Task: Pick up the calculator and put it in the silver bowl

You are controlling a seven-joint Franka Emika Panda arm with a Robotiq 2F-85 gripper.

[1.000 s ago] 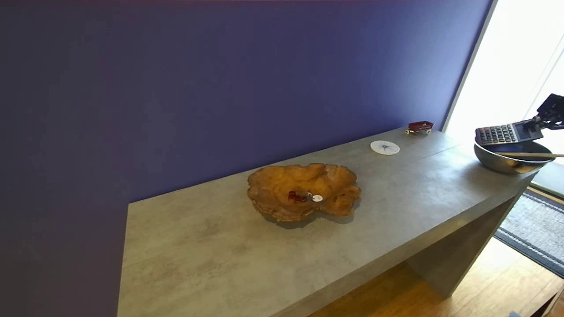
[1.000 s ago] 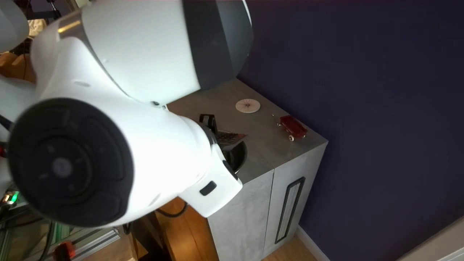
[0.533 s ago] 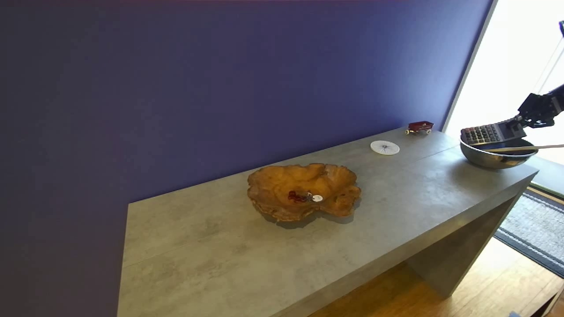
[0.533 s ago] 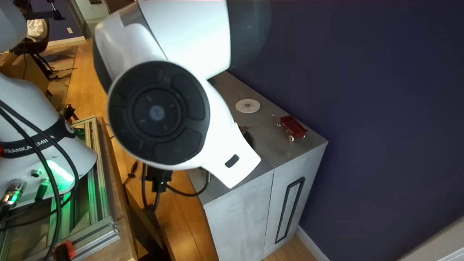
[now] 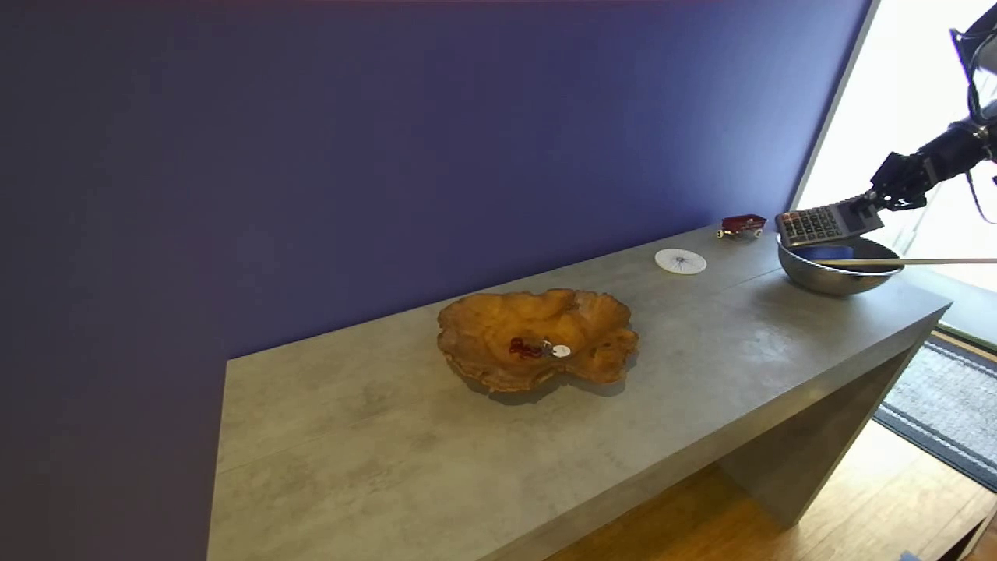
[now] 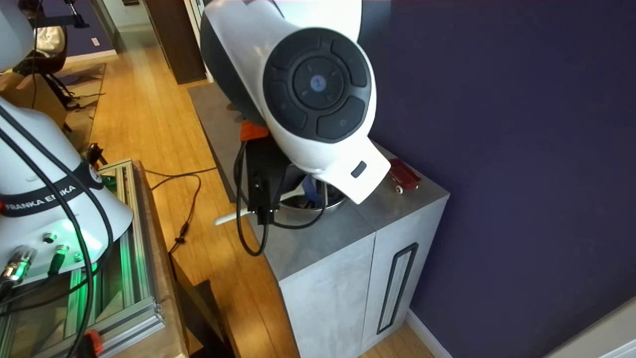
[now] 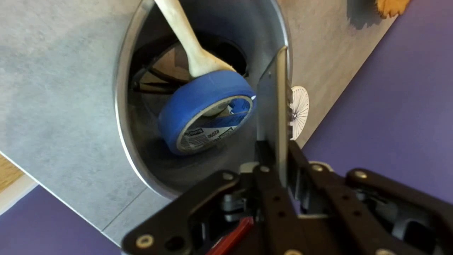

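- Scanning from the left in an exterior view: irregular amber-brown wooden bowl point(image 5: 498, 319), white dark-spoked round disc point(image 5: 680, 261) and small red toy wagon point(image 5: 742, 225), all unmoved.
- Shiny grey round metal bowl point(image 5: 832, 281): slid leftward along the flat grey counter point(image 5: 701, 343) over the last second (probably pushed); roll of blue tape point(image 7: 196, 95) inside.
- Flat dark-grey rectangular calculator point(image 5: 829, 221) with light keys: tilted above the metal bowl's mouth, free end at the left rim; contact unconfirmed.
- Black two-finger gripper point(image 7: 277, 154): pinching the calculator by its screen end. Carry judged nearly complete, release outstanding; letting go here risks a tip outside, so moving further inward first is advised.
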